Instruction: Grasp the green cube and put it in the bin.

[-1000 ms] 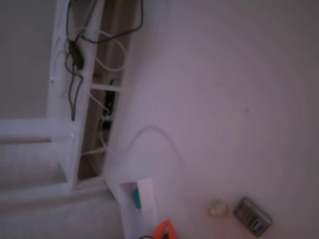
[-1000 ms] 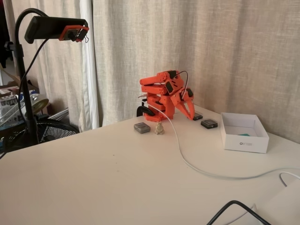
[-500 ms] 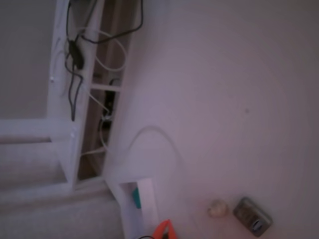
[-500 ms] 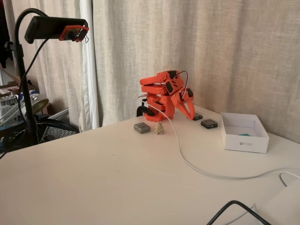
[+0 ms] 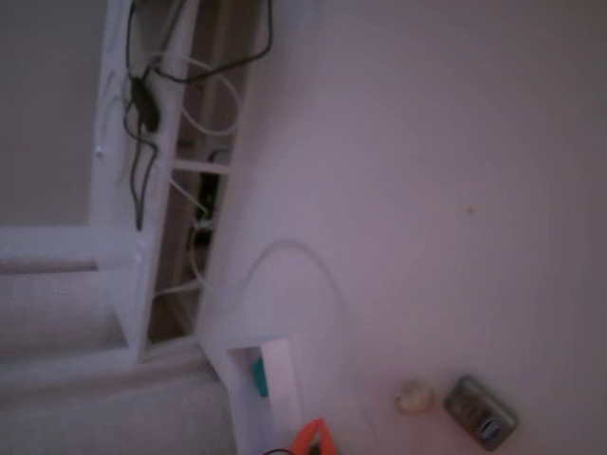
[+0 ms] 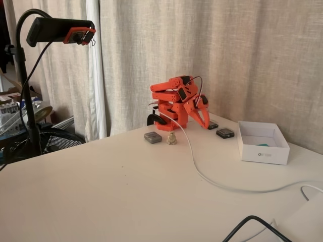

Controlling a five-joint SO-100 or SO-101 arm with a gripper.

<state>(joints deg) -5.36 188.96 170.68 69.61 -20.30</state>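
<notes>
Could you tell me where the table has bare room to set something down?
The wide front of the table, left of the white cable, is bare. It is crowded around the arm's base, with the grey object, cream lump and bin.

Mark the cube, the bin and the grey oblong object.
cube (image 5: pixel 258 376), a fixed view, its visible teal face inside the bin
bin (image 6: pixel 263 155), a fixed view, the front wall
grey object (image 5: pixel 481 411), a fixed view, middle of its top face
</notes>
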